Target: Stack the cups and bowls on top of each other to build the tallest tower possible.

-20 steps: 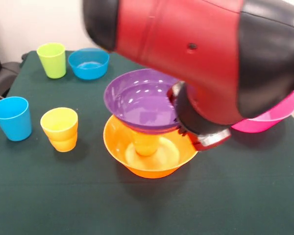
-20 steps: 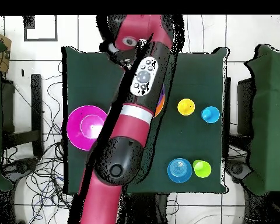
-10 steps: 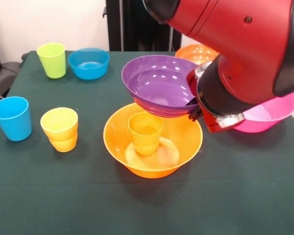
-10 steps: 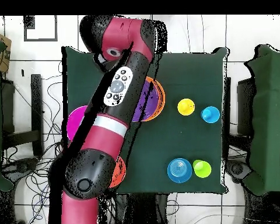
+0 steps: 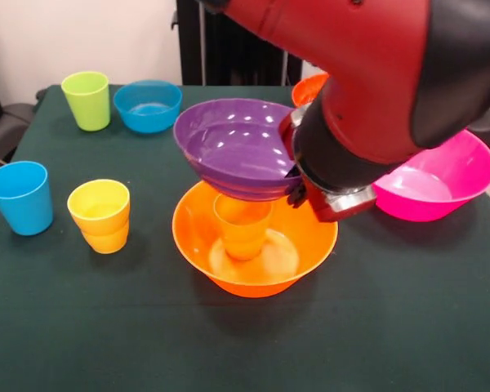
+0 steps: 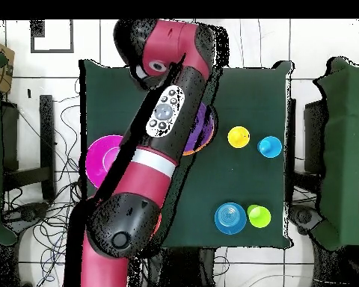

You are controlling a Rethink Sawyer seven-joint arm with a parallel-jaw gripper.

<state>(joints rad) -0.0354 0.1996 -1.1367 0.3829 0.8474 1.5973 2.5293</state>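
Big orange bowl [image 5: 257, 261]: sits mid-table and holds a small orange cup [image 5: 242, 227], upright at its centre.
Purple bowl [image 5: 233, 159]: over the orange cup, tilted, its open side turned toward 1 o'clock; whether its base touches the cup rim cannot be told.
Gripper [image 5: 298, 184]: at the purple bowl's 3 o'clock edge, mostly hidden by the red and black arm [image 5: 367, 73]; how far it is open cannot be told, but it has hold of the bowl.
Pink bowl [image 5: 437, 180]: empty, at 3 o'clock of the pile.
Red-orange bowl [image 5: 309, 88]: only a rim shows behind the arm, at 1 o'clock.
Blue bowl [image 5: 148, 105]: empty, at 11 o'clock, just beside the green cup [image 5: 87, 100].
Blue cup [image 5: 20, 197] and yellow cup [image 5: 100, 215]: upright, empty, at 9 o'clock.
Surface: dark green cloth over the table [image 5: 82, 327].
Room: tiled floor [image 6: 317, 269] with loose cables [image 6: 51, 224] in the overhead view.
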